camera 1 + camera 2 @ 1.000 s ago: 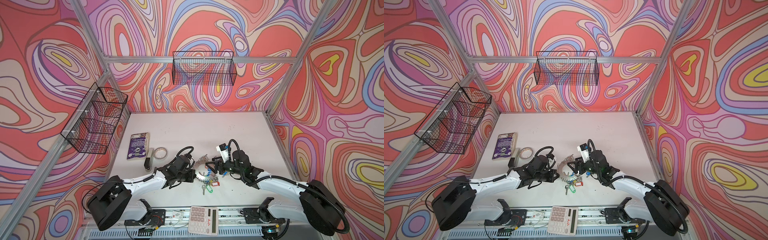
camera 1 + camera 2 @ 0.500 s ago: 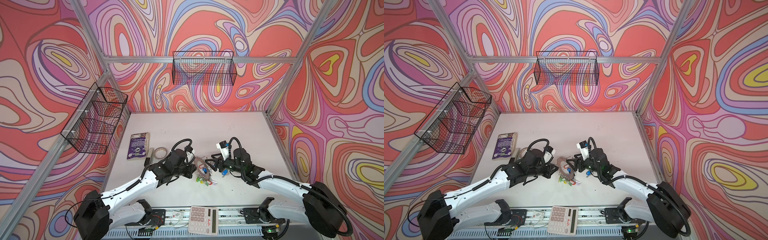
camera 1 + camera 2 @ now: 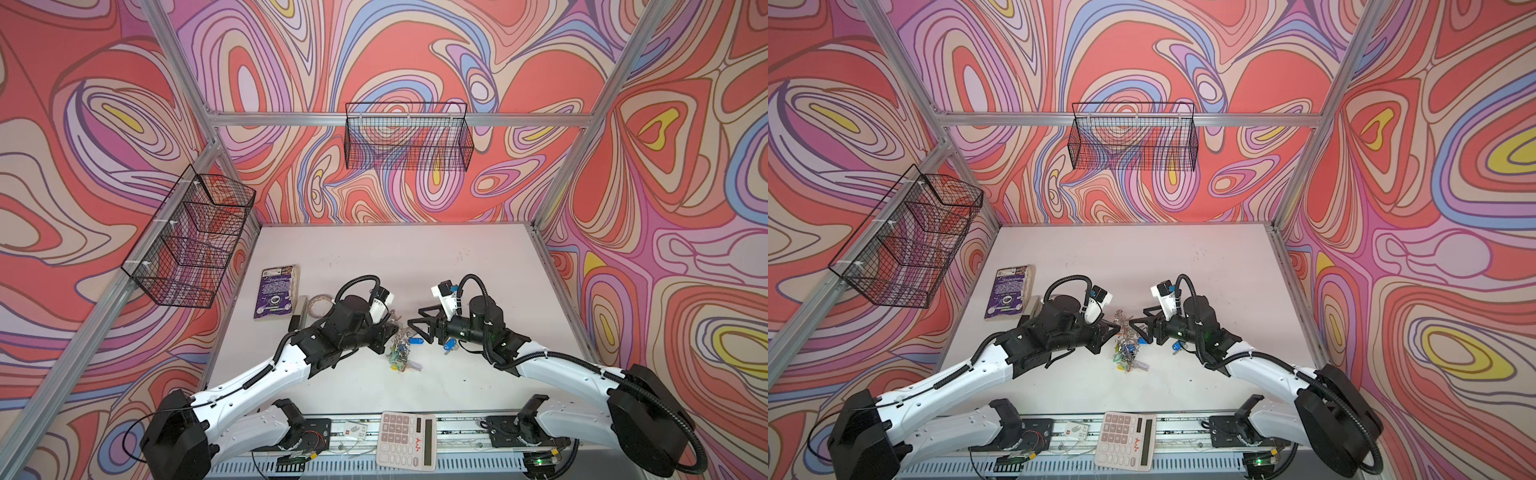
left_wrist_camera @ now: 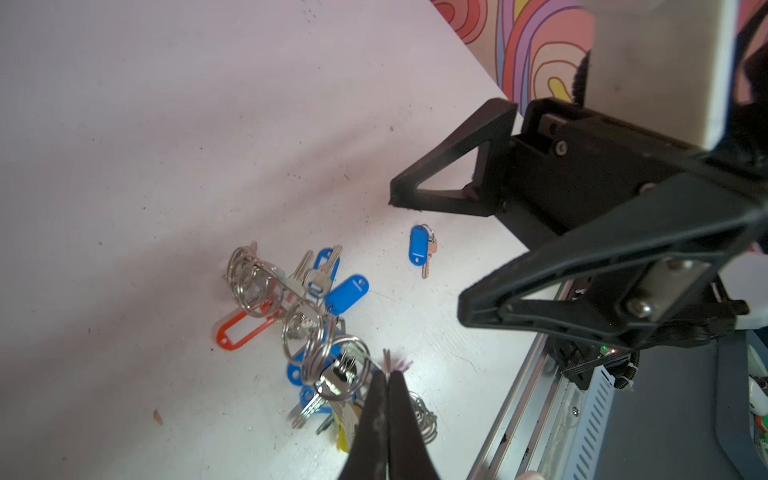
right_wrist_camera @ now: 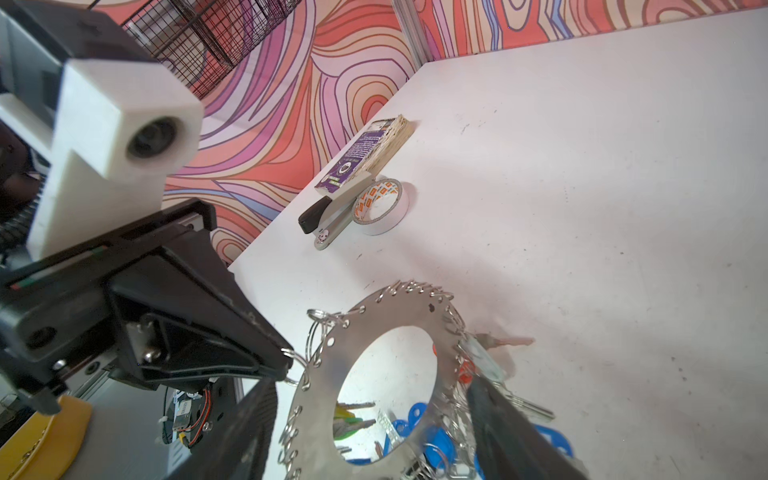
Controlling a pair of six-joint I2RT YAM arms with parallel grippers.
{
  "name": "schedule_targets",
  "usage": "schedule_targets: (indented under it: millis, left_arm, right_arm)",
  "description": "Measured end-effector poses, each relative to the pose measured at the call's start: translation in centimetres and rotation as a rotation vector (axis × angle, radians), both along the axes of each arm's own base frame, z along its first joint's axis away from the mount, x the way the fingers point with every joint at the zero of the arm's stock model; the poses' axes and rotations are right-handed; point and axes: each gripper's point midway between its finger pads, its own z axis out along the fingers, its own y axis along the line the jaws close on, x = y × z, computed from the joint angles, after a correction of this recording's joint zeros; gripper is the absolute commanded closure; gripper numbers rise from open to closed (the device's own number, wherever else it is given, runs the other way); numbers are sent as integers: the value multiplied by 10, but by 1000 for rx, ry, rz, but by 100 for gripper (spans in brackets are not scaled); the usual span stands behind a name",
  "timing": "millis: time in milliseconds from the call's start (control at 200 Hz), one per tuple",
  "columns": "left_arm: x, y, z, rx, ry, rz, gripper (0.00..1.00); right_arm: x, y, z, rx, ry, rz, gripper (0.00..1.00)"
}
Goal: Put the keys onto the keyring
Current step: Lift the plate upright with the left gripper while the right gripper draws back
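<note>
Left gripper [image 4: 388,374], pinched fully closed, holds one small split ring [image 5: 296,358] on the rim of the large flat grey metal keyring [image 5: 395,309], raised on edge and tilted. Right gripper [image 3: 415,319] stands wide open close to the keyring, gripping nothing. Silver keys [image 4: 316,286] with blue and red plastic tags dangle below the keyring. One blue-tagged key [image 4: 419,249] lies loose beside it on the white surface [image 4: 166,145].

Bright, even overhead light; white table [image 3: 374,257] close to washed out, shadows faint and soft. Both top views sharp, wide-angle stretch on the walls [image 3: 83,208] toward the edges. Left wrist view: broad soft shadow band across table, left gripper [image 4: 387,390] at the lens dark and blurry. Right wrist view: keyring [image 5: 399,307] shiny with mild glare, right gripper [image 5: 370,390] and white camera block [image 5: 104,124] out of focus.
</note>
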Motion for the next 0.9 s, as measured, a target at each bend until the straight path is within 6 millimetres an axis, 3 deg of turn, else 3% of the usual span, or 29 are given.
schedule_targets:
  millis: [145,310,536,766,901]
  left_arm:
    - [-2,-2,4,-65,-67,-19,100]
    - [-3,-6,3,-127,-129,-39,100]
    - [-4,-10,1,-220,-224,-52,100]
    - [-1,-16,24,-327,-349,-57,100]
    - [0,-21,38,-380,-411,-69,100]
  right_arm:
    - [3,-3,2,13,5,0,23]
    - [21,-26,13,81,17,-62,24]
    - [17,-27,21,112,24,-36,25]
    - [27,-44,24,147,37,-75,25]
    - [25,-44,24,151,41,-64,25]
